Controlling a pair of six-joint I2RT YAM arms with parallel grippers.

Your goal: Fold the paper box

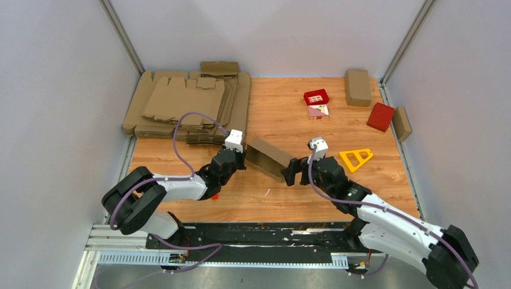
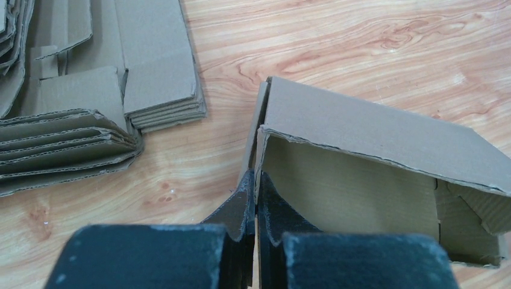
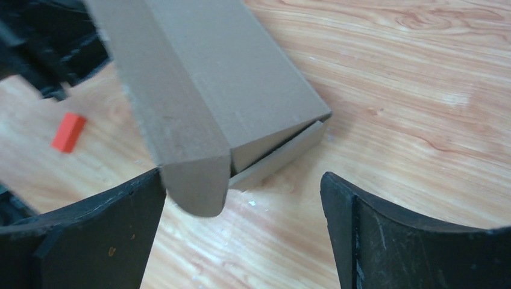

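Wooden table (image 1: pixel 271 198), centre of frame, between grey walls
Paper box (image 1: pixel 269 158), brown, partly folded, lying tilted at centre between both grippers
Left gripper (image 1: pixel 240 158), at the box's left end, touching it
Right gripper (image 1: pixel 291 170), at the box's right end, fingers spread
Stack of flat cardboard sheets (image 1: pixel 187 102), upper left
Folded brown carton (image 1: pixel 358 87), upper right; second brown carton (image 1: pixel 401 123) at right edge
Red box (image 1: pixel 381 116), beside that carton
Red tray (image 1: pixel 316 97) over a small printed card (image 1: pixel 318 111), upper centre-right
Yellow triangular frame (image 1: pixel 356 158), right of centre, just beside right arm
Black rail (image 1: pixel 253 235), lower frame, holding arm bases
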